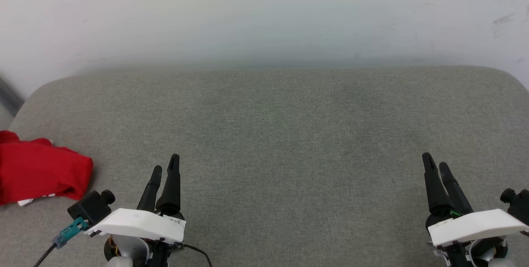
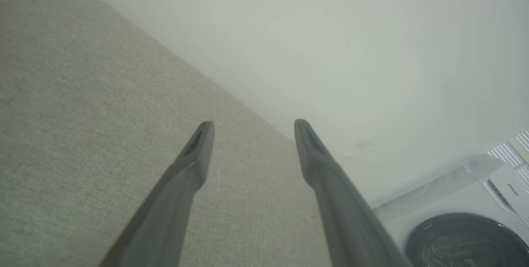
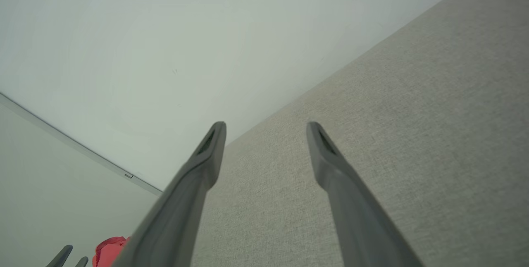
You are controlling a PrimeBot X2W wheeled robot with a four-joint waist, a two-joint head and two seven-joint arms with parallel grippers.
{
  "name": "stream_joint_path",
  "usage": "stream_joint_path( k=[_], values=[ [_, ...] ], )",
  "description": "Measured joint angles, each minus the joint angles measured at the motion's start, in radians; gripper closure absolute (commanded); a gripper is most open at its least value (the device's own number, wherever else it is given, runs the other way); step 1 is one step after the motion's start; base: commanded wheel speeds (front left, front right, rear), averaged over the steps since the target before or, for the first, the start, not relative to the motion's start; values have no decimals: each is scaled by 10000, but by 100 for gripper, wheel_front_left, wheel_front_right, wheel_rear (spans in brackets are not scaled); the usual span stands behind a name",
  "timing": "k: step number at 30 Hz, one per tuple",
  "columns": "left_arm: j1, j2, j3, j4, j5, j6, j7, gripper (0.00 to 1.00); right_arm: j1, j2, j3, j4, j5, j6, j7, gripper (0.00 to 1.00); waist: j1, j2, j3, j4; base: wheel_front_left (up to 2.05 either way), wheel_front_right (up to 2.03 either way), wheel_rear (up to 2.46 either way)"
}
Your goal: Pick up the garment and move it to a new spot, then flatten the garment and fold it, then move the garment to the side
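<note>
— Where is the shirt?

— The bright red soft jersey garment (image 1: pixel 41 172) lies bunched at the left side of the grey woven fabric surface (image 1: pixel 289 134). A sliver of white shows under its near edge. It sits just left of my left gripper (image 1: pixel 165 163).

— Are you holding anything?

— No. My left gripper's fingers are spread wide with nothing between them. My right gripper (image 1: pixel 434 160), well apart at the near right, is spread just as wide and empty over bare fabric.

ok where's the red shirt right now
In the head view the garment lies bunched at the far left edge of the grey surface, just left of the left gripper.
</note>
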Motion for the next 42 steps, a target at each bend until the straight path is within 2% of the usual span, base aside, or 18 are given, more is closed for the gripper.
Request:
stream_joint_path(
  k=[20,42],
  values=[
    [-198,247,-543,150,3110,405,-593,0,-8,0,157,-345,-3062,0,13,0,0,-1,-6,-33,0,0,0],
    [-254,468,-1058,234,5377,805,-1137,0,-3,21,136,-537,-5492,2,73,0,0,-1,-51,6,0,0,0]
  ],
)
